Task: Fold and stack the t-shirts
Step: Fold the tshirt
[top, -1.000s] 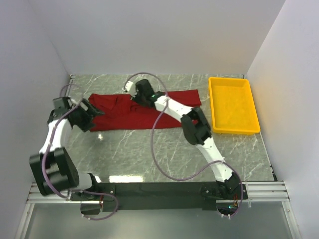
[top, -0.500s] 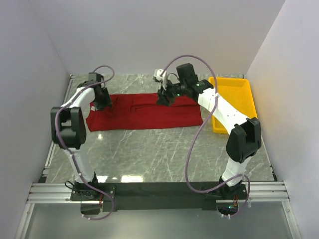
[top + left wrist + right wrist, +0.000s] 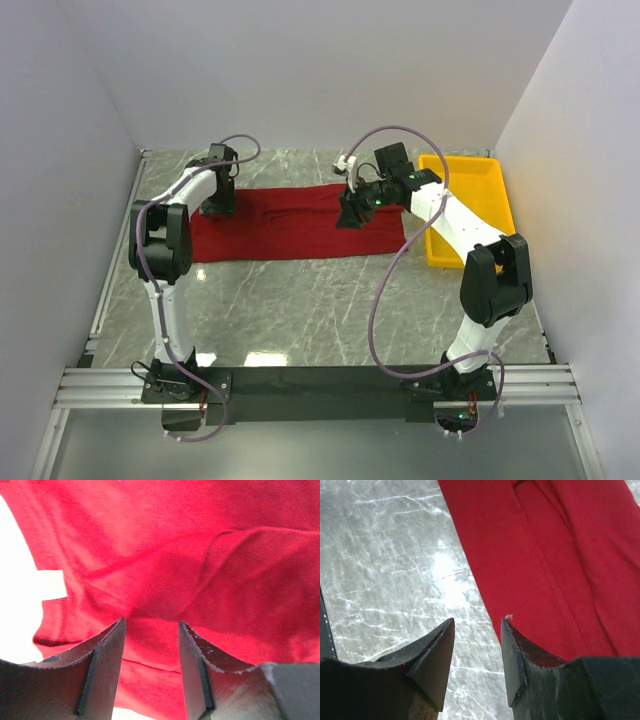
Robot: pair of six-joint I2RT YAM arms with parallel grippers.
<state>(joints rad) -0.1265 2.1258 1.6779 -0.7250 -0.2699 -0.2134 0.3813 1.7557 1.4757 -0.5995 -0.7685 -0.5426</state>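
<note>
Grey marbled desk fills the floor of a white-walled booth. At the upper left of the top view, the left arm reaches over the far left end of the t-shirt, a dark red cloth lying flat in a long band across the far half of the desk. In the left wrist view, the left pincer has its fingers part-way apart. Wrinkled red cloth fills the gap between them, and it cannot be told whether they pinch it. Right of centre, the right arm bends back over the shirt's right end. Its right pincer is narrowly parted over bare desk with nothing between the fingers, and the shirt's edge runs just beside one of them. Near the shirt's right end, a yellow tray sits at the desk's far right.
</note>
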